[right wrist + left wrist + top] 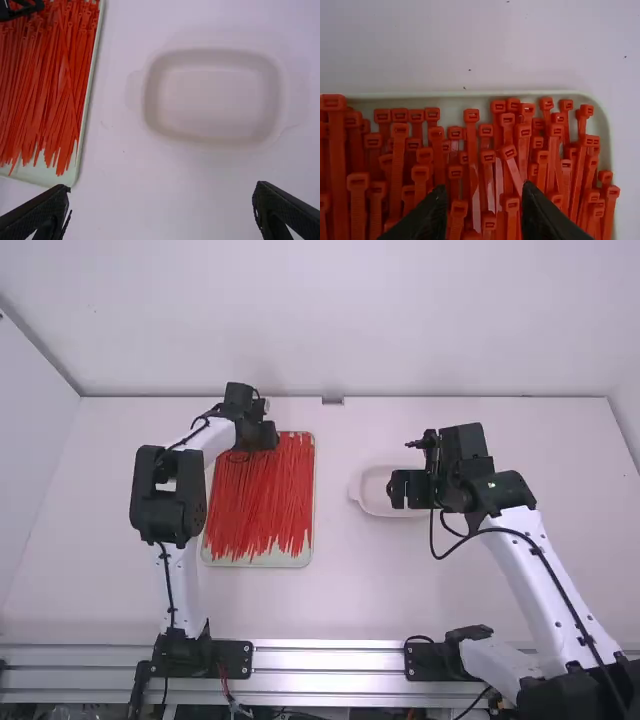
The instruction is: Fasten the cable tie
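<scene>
Ties come first in the high view: the red cable ties (262, 495) lie heaped in a pale tray (258, 562) on the left part of the table (360, 580), with their long axis running near to far. The left gripper (250, 432) sits over the far end of that heap, so it is much the nearer of the two. The right gripper (404, 490) hangs well apart to the right, above a white dish (365, 502). In the left wrist view the square heads of the ties point toward the tray's far rim and the straps run back between the fingers (432, 215). The jaws stand moderately apart, across the straps rather than along them, and grip nothing. Whether the tips touch the heap I cannot tell. In the right wrist view the fingers (35, 215) are spread wide with nothing between them, the dish lies just ahead, and the ties' tails are off to the left. The pick looks to be the left arm's: a short drop, then a close across one strap near its head.
</scene>
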Tool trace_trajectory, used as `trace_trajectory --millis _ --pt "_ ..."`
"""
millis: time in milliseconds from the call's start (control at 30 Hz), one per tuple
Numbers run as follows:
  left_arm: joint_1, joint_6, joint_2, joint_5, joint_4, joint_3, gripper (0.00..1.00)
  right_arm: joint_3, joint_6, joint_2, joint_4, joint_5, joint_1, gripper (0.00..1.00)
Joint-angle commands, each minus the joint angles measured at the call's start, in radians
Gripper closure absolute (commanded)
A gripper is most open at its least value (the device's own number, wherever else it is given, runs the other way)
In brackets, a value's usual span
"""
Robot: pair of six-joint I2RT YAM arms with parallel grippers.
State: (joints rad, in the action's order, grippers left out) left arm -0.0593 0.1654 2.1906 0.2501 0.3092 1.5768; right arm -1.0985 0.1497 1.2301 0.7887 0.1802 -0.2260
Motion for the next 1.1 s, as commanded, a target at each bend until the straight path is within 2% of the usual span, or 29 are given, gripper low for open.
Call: trace_trajectory --millis 0,467,633,867,1067 --pt "-0.005 0.002 0.020 -0.006 0.002 -0.022 0.61 -0.011 0.000 0.000 0.002 0.005 0.003 0.02" --pt "-0.002 0.000 0.029 -0.007 -0.005 -0.034 0.61 -0.011 0.000 0.000 0.001 0.002 0.003 0.02" --pt "-0.003 -0.002 0.035 -0.006 0.008 -0.034 0.66 -0.011 0.000 0.000 0.001 0.003 0.003 0.02" --pt "0.006 -0.001 0.035 -0.008 0.008 -0.034 0.65 -0.011 0.000 0.000 0.001 0.003 0.003 0.02" --pt "0.007 -0.005 0.035 -0.007 0.021 -0.034 0.70 -0.011 0.000 0.000 0.001 0.003 0.003 0.02"
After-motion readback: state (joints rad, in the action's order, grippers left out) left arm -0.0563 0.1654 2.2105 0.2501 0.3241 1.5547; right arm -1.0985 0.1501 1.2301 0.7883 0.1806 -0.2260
